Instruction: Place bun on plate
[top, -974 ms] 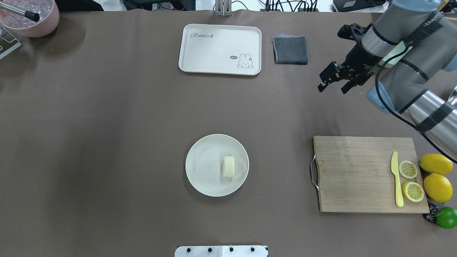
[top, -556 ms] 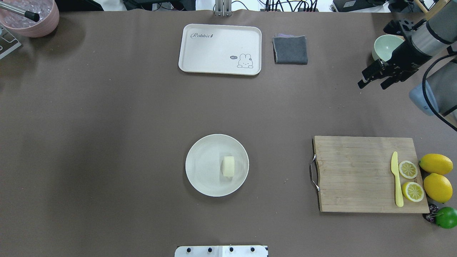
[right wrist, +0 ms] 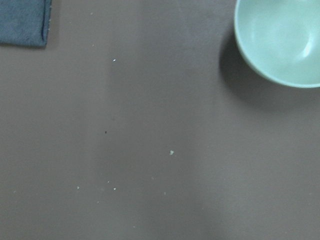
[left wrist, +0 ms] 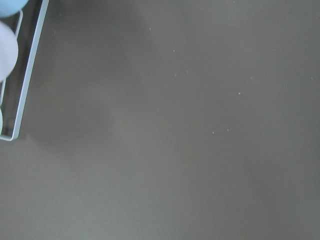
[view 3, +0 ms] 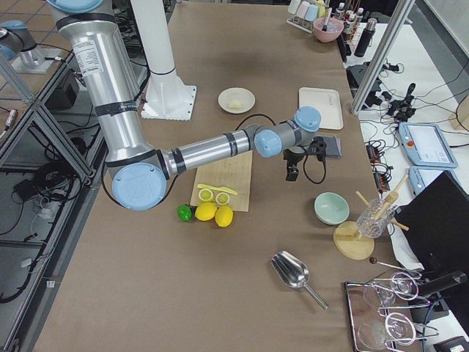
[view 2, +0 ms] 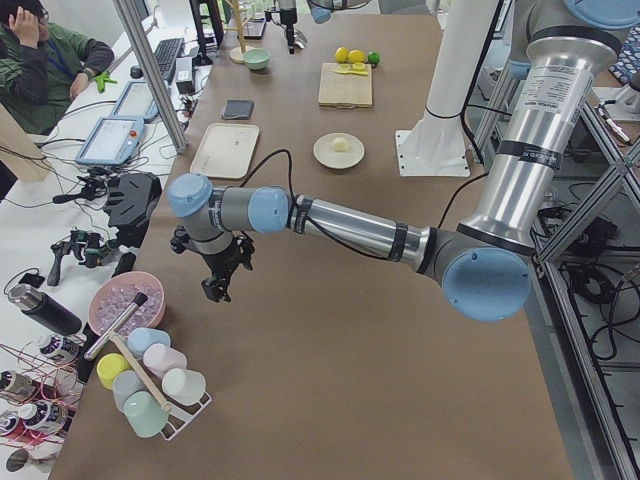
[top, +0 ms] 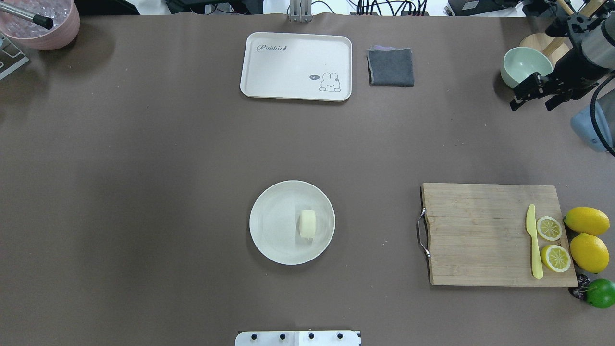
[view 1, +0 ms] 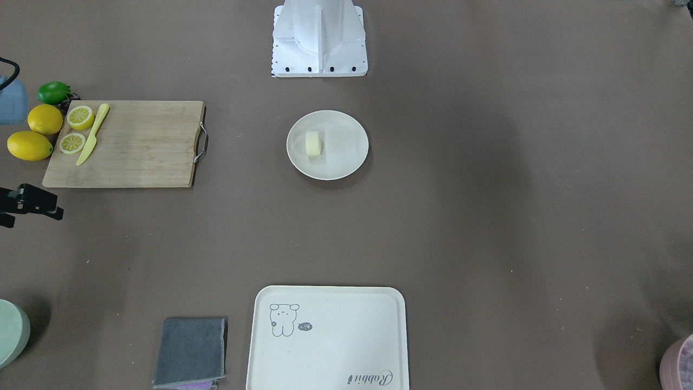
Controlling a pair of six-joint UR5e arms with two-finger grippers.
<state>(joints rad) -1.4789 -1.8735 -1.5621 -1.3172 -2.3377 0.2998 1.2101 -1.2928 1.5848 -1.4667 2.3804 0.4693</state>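
The bun (top: 307, 224) is a small pale cream chunk lying on the round off-white plate (top: 274, 226), right of its centre; the front-facing view shows the bun (view 1: 313, 144) and the plate (view 1: 346, 146) as well. Nothing touches either one. My right gripper (top: 531, 105) hovers open and empty at the table's far right, next to a pale green bowl (top: 526, 65), well away from the plate. My left gripper (view 2: 222, 280) shows only in the exterior left view, over bare table near a cup rack; it is open.
A wooden cutting board (top: 480, 234) on the right carries a yellow knife (top: 533, 242) and two lemon slices (top: 549, 228), with whole lemons (top: 587, 220) and a lime (top: 600, 292) beside it. At the far side lie a rabbit tray (top: 296, 66), grey cloth (top: 390, 67) and pink bowl (top: 45, 29).
My right arm has swung to the right and back across the table, ending beside the green bowl. Its gripper stays open. The bun and plate have not moved.
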